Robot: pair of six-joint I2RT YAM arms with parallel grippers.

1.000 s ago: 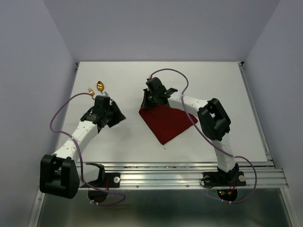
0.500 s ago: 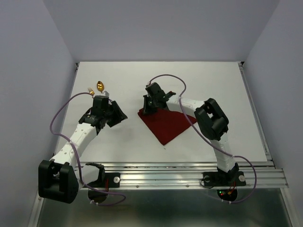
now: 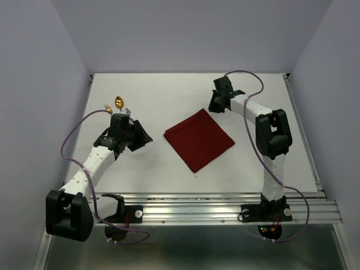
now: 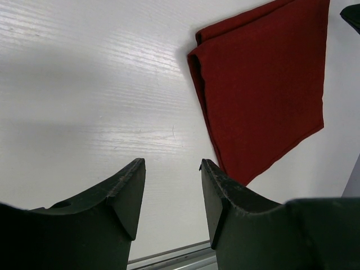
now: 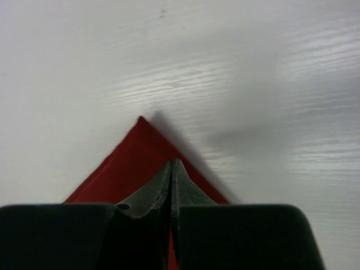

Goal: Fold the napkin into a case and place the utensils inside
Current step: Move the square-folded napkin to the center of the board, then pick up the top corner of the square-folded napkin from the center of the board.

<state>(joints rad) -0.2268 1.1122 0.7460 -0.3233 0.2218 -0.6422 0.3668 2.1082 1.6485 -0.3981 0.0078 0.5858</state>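
Table (image 3: 140,169): smooth white top, so cloth may slide rather than crease when pulled.
Napkin (image 3: 198,139): table centre, dark red, flat diamond, doubled edge at its 9 o'clock side. Layers may splay if dragged by one corner.
Right gripper (image 5: 171,169): jaws closed at napkin's 1 o'clock corner. Cloth pinched or not, cannot tell.
Left gripper (image 4: 171,166): jaws apart, empty, at napkin's 9 o'clock.
Spoon (image 3: 119,102), fork (image 3: 107,107): gold, table's 10 o'clock, just beyond left gripper. Arm sweep could knock them.

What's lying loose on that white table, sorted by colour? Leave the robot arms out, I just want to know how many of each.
Dark red: 1, the napkin
Gold: 2, the spoon and the fork
Total: 3
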